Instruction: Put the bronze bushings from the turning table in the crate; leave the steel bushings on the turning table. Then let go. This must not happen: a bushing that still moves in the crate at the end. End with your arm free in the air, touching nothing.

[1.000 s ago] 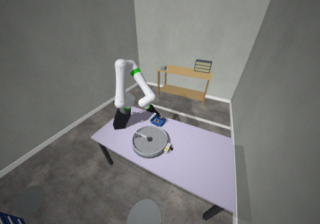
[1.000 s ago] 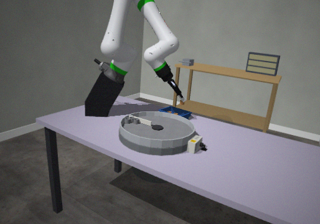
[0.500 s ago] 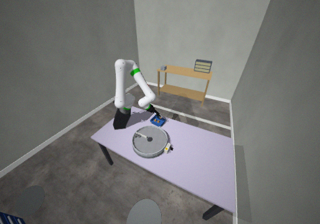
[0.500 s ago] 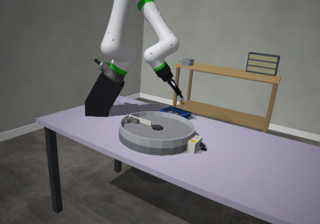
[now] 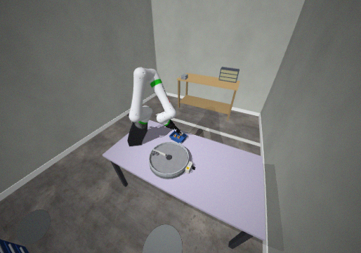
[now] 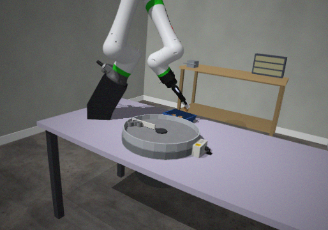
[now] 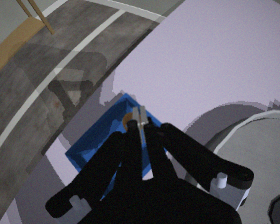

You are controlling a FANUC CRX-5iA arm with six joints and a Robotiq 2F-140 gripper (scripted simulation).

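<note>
The black two-finger gripper (image 5: 181,133) (image 6: 187,107) (image 7: 140,114) is nearly closed above a small, rounded bronze bushing (image 6: 185,109) (image 7: 127,120) in the blue rectangular crate (image 5: 178,142) (image 6: 191,119) (image 7: 88,138) near the table's far edge; the bushing's long axis is unclear.

Matt grey, metal-looking turning table (image 5: 168,175) (image 6: 161,151) (image 7: 230,127) — glossy blue plastic-looking crate (image 5: 178,141) (image 6: 190,119) (image 7: 86,141) — smooth wood-look bench (image 5: 211,81) (image 6: 233,73) (image 7: 13,42).
</note>
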